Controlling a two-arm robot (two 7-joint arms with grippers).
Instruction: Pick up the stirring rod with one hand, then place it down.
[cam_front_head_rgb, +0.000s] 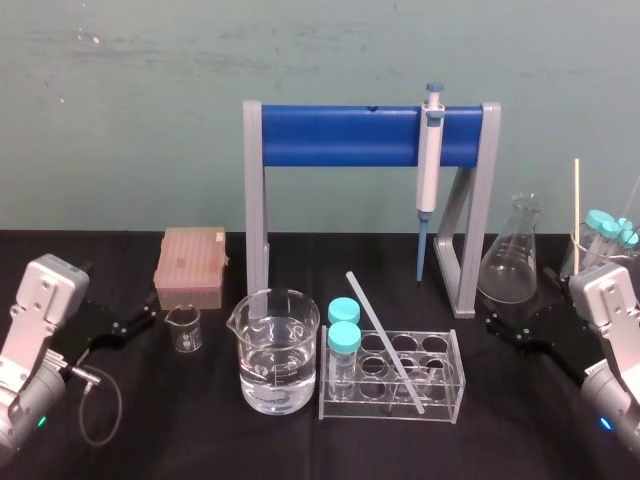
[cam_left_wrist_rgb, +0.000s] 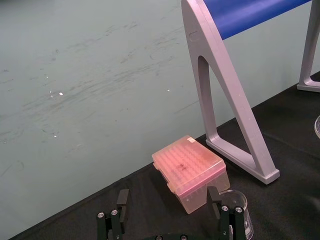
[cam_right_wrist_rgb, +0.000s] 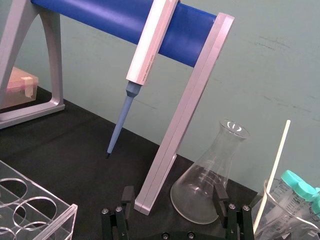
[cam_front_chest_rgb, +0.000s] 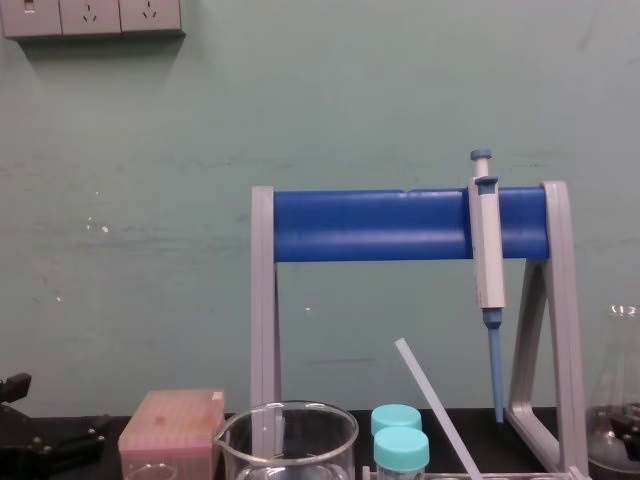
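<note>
The stirring rod (cam_front_head_rgb: 385, 340) is a thin translucent white rod leaning in the clear tube rack (cam_front_head_rgb: 452, 372) at the table's middle, its top end tilted to the left. Its upper part also rises in the chest view as the same rod (cam_front_chest_rgb: 435, 405). My left gripper (cam_front_head_rgb: 140, 320) rests low at the left, beside a small beaker, and its fingers (cam_left_wrist_rgb: 122, 200) stand apart on nothing. My right gripper (cam_front_head_rgb: 505, 325) hovers at the right, near the flask, open and empty, well clear of the rod; the right wrist view shows its fingers (cam_right_wrist_rgb: 128, 196) spread.
A grey and blue stand (cam_front_head_rgb: 340, 135) with a hanging pipette (cam_front_head_rgb: 430, 170) spans the back. A water beaker (cam_front_head_rgb: 278, 350) and two capped tubes (cam_front_head_rgb: 343, 335) sit by the rack. Pink tip box (cam_front_head_rgb: 190, 265), small beaker (cam_front_head_rgb: 184, 328), flask (cam_front_head_rgb: 512, 255), and a cream stick (cam_front_head_rgb: 577, 210) in a far-right beaker.
</note>
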